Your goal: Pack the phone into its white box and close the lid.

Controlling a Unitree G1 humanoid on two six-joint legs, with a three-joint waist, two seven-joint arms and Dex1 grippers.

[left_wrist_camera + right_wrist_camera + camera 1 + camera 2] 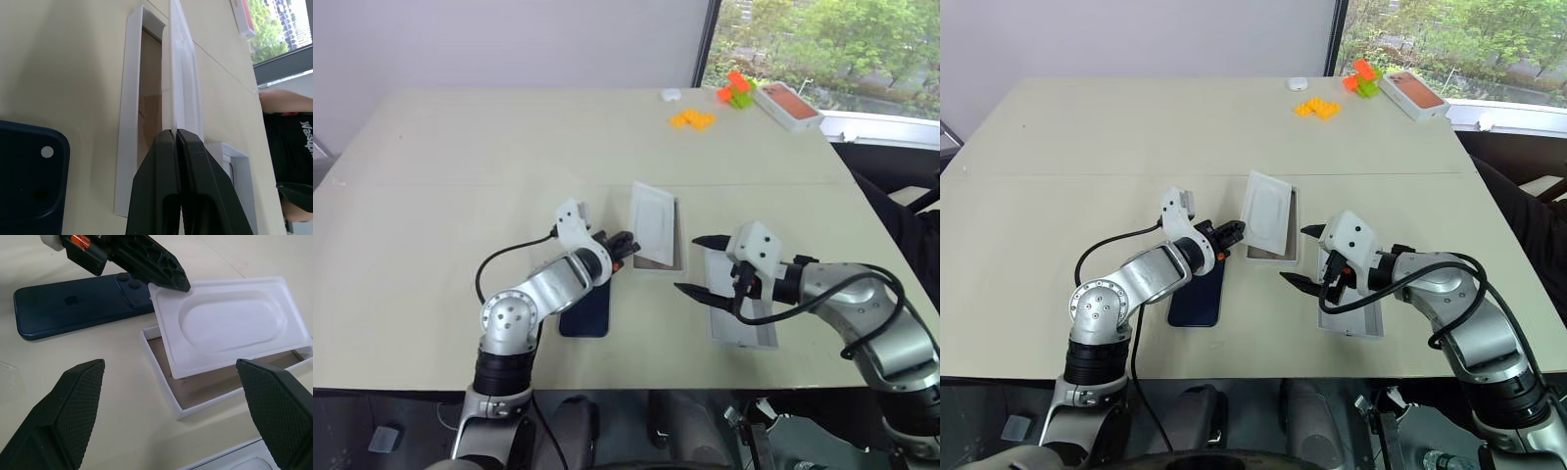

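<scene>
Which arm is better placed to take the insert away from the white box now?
Left. The left gripper is already shut on the insert, holding it tilted over the white box. The right gripper hovers beside it with jaws open, holding nothing.

A beige table (pixel 460 196) fills the scene, with a faint seam running across its middle. At its far edge lie a cluster of orange blocks (pixel 692 118), an orange-and-green toy piece (pixel 735 91) and 1 small white object (pixel 671 95). Beside them rests a white box with orange-red top (pixel 787 105). A window (pixel 822 44) behind shows green trees.
</scene>
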